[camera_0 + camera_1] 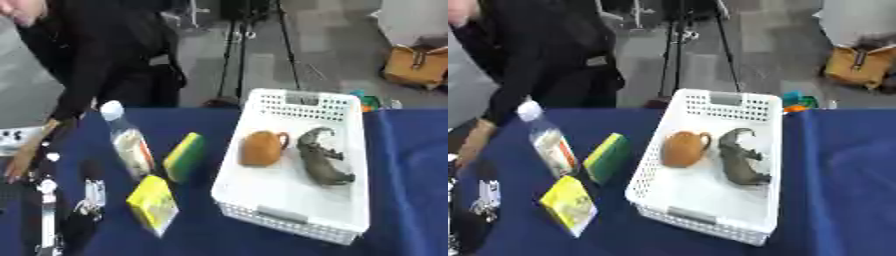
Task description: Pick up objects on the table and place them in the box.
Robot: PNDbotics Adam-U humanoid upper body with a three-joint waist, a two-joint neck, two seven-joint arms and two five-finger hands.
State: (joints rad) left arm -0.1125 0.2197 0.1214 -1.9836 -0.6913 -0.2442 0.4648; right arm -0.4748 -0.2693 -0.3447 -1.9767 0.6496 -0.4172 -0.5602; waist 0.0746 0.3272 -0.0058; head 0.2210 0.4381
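Still on the blue table (pixel 411 150), left of the white box (pixel 297 215), lie a bottle (pixel 128 145), a green-and-yellow sponge (pixel 185 157) and a yellow packet (pixel 152 203). Of my left hand (pixel 87 197) I cannot tell the fingers. The sponge looks soft and light, so I'd pinch its long sides.

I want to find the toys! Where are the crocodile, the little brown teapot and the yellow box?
toy crocodile (pixel 322 159), left eye view, middle of its back, inside the white basket.
brown teapot (pixel 261 148), left eye view, its round body, beside the crocodile.
yellow box (pixel 152 202), left eye view, its top face, on the blue tablecloth.
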